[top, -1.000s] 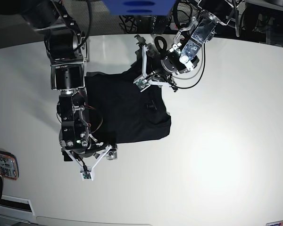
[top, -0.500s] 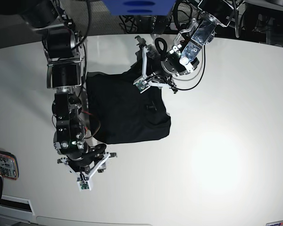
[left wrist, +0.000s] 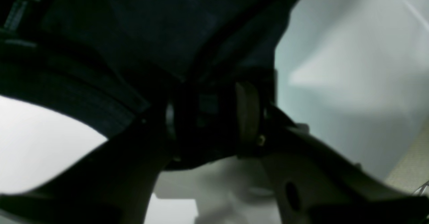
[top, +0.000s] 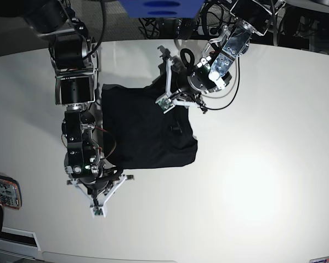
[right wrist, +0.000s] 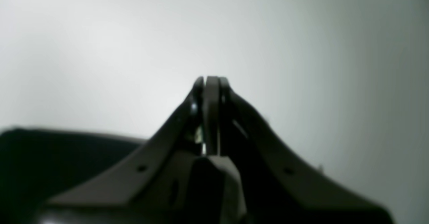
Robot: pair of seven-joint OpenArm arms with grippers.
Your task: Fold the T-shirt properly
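Note:
The black T-shirt point(top: 148, 131) lies folded into a rough square on the white table point(top: 263, 175). My left gripper point(top: 163, 78) stands at the shirt's far right corner with its jaws partly open. In the left wrist view dark shirt fabric point(left wrist: 167, 23) hangs down into the gap of that gripper point(left wrist: 209, 117), between the two pads. My right gripper point(top: 97, 210) is off the cloth, over bare table near the shirt's front left corner. Its fingers are pressed together with nothing between them, as the right wrist view of the gripper point(right wrist: 207, 80) shows.
A phone-like object point(top: 3, 193) lies at the table's left edge. A blue block point(top: 162, 6) and cables sit beyond the far edge. The right arm's black links point(top: 77, 93) run along the shirt's left side.
My right gripper has gone from wide open beside the shirt's front left corner to shut, and has drifted a little left and toward the front edge. The left gripper barely moved.

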